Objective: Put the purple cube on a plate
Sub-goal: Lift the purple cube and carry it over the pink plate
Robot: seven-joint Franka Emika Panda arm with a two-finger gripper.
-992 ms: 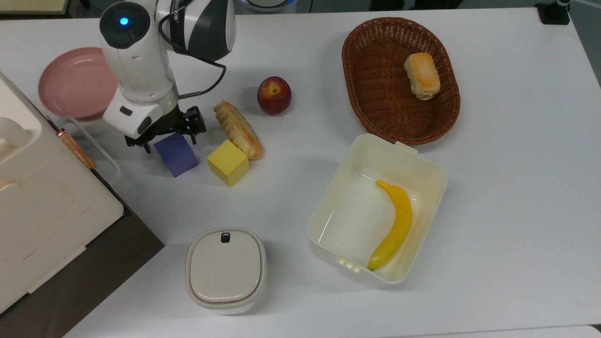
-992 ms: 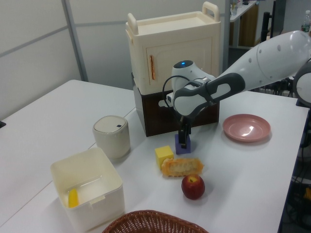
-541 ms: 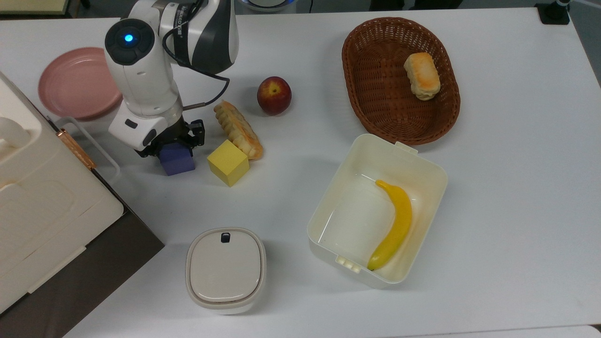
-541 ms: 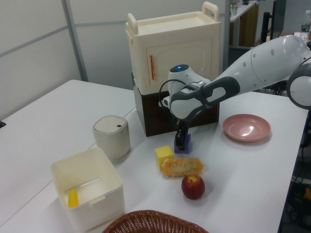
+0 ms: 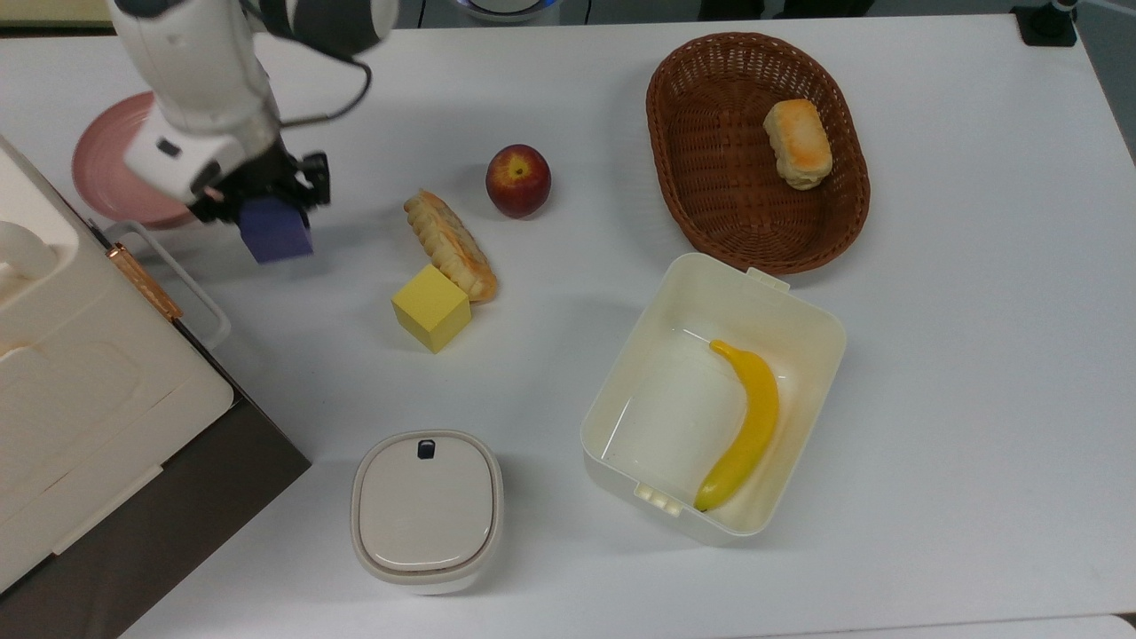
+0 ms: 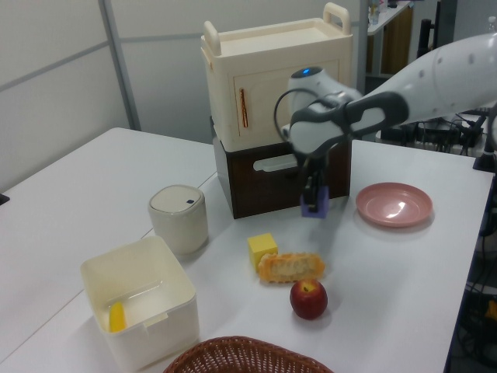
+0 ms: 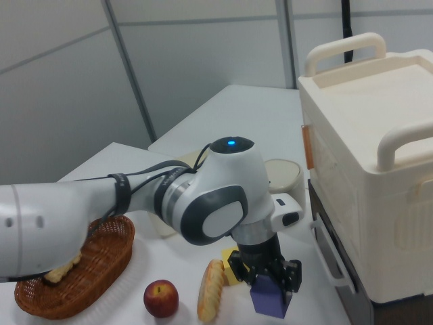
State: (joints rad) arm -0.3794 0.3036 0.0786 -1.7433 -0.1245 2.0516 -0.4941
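One purple cube point(image 5: 276, 229) in jaws, off table.

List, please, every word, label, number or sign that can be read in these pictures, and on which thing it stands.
No text can be read on anything here.
The purple cube in the gripper has plain faces, and so does the yellow cube.
The lidded canister bears a small dark mark on its lid, no lettering.
The robot arm shows a blue light, no legible print.

On the white table point(image 5: 958, 373) a yellow cube point(image 5: 430, 307) touches a long bread piece point(image 5: 450, 244) — a red apple point(image 5: 517, 180) is near. A wicker basket point(image 5: 710, 195) holds a bun point(image 5: 797, 143); a cream box point(image 5: 639, 390) holds a banana point(image 5: 745, 424).
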